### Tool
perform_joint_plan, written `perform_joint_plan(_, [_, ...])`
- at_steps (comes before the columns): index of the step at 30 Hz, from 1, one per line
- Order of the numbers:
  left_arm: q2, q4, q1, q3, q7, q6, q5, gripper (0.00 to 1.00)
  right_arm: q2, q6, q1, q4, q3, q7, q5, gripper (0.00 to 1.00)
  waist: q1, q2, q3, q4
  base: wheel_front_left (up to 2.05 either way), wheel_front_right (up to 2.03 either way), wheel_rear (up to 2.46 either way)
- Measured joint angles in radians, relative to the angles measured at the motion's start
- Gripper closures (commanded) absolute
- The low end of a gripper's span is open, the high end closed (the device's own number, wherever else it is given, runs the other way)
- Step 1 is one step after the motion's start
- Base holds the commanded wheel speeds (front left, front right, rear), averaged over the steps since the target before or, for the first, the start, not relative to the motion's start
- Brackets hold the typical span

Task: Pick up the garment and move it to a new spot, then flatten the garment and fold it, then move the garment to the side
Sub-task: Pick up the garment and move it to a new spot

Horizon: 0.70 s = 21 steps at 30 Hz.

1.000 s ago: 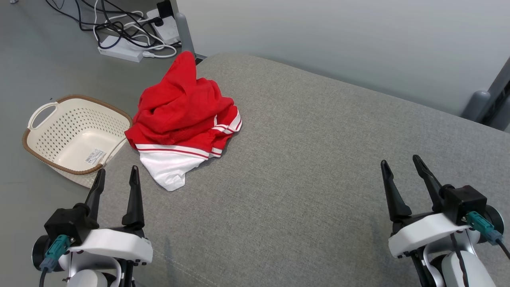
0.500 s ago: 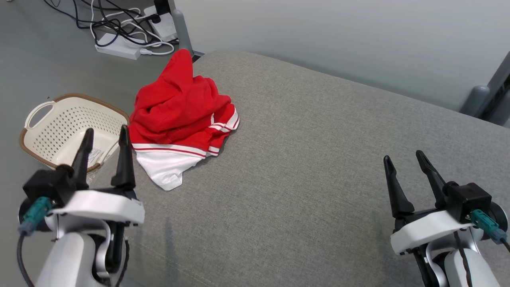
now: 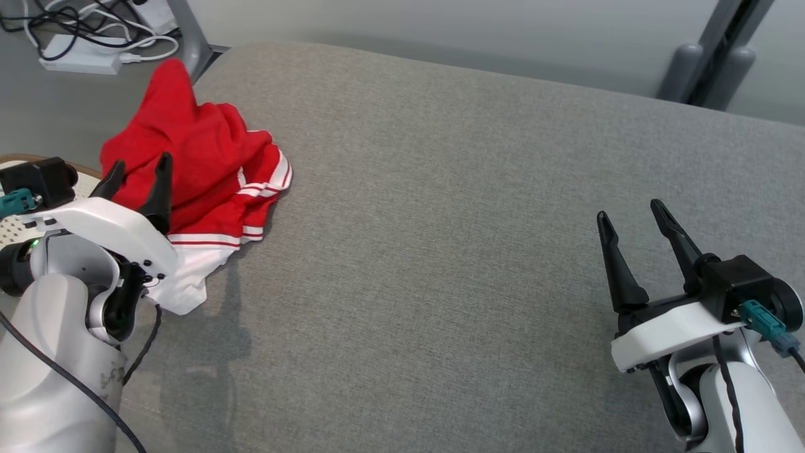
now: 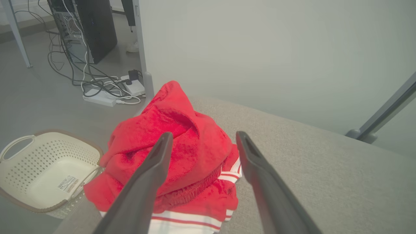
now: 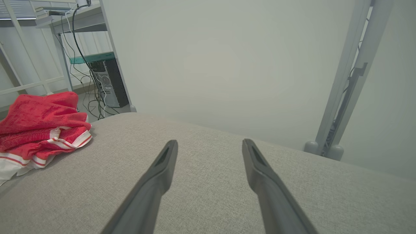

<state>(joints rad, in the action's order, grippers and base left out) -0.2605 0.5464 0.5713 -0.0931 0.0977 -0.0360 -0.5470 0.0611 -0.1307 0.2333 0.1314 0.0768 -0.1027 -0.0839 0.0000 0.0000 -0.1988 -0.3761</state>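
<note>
Lying crumpled at the left end of the grey fabric surface (image 3: 440,220), the red-and-white garment (image 3: 207,145) is near a cream basket (image 4: 42,159) on the floor. The left gripper (image 3: 141,162) and right gripper (image 3: 629,211) have jaws apart, empty.

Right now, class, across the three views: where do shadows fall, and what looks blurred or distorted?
Head view: soft light; the left gripper arm throws a faint shadow on the grey cushion. Left wrist view: near fingers blurred, red garment sharp. Right wrist view: the grey post leans, wide-angle.
</note>
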Motion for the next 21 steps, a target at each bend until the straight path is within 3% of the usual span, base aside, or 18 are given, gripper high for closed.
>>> perform_joint_plan(12, [-0.053,0.367,0.147,0.011,-0.005,-0.026,-0.016,0.00,0.008,0.000,0.048,-0.004,0.002,-0.010,0.000,0.00,0.0000,0.0000,-0.124,0.107,0.00,0.00,0.00])
perform_joint_plan(13, [-0.058,0.384,0.154,0.010,-0.015,-0.026,-0.014,0.41,0.008,0.000,0.049,-0.004,0.001,-0.010,0.000,0.00,0.0000,0.0000,-0.131,0.111,0.00,0.00,0.00])
perform_joint_plan(14, [-0.065,0.400,0.161,0.007,-0.029,-0.031,-0.008,0.74,0.009,0.000,0.051,-0.004,0.000,-0.011,0.000,0.00,0.0000,0.0000,-0.136,0.114,0.00,0.00,0.00])
perform_joint_plan(15, [-0.067,0.414,0.170,0.008,-0.042,-0.033,-0.008,1.00,0.009,0.000,0.054,-0.003,-0.002,-0.011,0.001,0.00,0.0000,0.0000,-0.141,0.116,0.00,0.00,0.00])
perform_joint_plan(21, [-0.079,0.454,0.207,0.005,-0.175,-0.034,0.011,1.00,0.008,0.000,0.065,0.009,-0.003,-0.021,0.005,0.00,0.0000,0.0000,-0.135,0.109,0.00,0.00,0.00])
